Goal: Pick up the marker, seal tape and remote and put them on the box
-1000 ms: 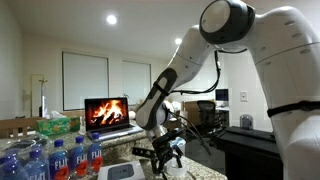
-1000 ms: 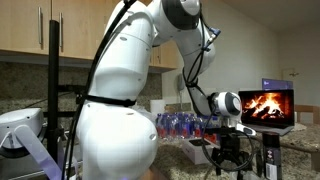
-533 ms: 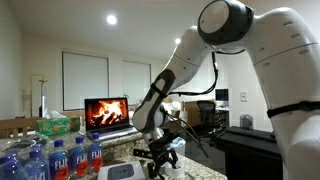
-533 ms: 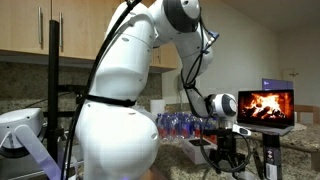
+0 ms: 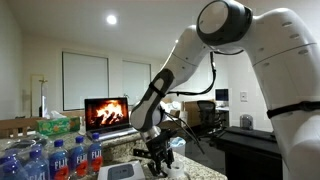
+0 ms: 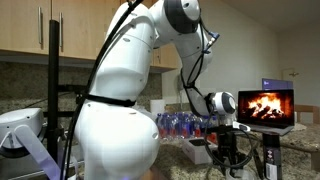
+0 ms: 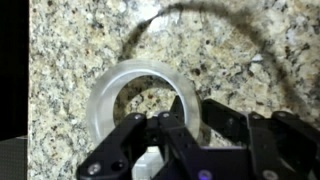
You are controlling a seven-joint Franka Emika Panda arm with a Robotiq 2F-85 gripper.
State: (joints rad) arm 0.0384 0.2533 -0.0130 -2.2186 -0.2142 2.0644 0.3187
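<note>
The roll of seal tape [image 7: 101, 104], a clear ring, lies flat on the speckled granite surface [image 7: 70, 40]. The wrist view looks down on it at a slant. The gripper [image 7: 200, 108] is right over the ring's edge. One of its dark fingers [image 7: 180, 112] reaches into the hole of the roll and the other stands outside the rim, with the wall of the roll between them. The jaws are closing around that wall, but they have not yet clenched on the seal tape. The roll looks level with the stone, and the pictures do not show whether it has left the surface. A soft dark shadow [image 7: 190, 9] curves in an arc over the granite beyond the roll, apart from it.

In both exterior views the white arm [image 5: 230, 25] bends down from high up, and the gripper [image 5: 158, 165] points down at a slant, low at the surface. In an exterior view the low white box [image 5: 120, 172] with its dark patch sits just beside the gripper. The tape itself is too small and too hidden by the fingers to make out there.

Behind the box an open laptop [image 5: 107, 112] shows a fire on its screen. A green tissue box [image 5: 57, 125] stands to one side of the laptop, and a pack of water bottles [image 5: 60, 158] with blue labels fills the near corner. In an exterior view the gripper [image 6: 228, 165] hangs in front of the same laptop [image 6: 265, 108], with the water bottles [image 6: 180, 124] in a row behind the arm.
</note>
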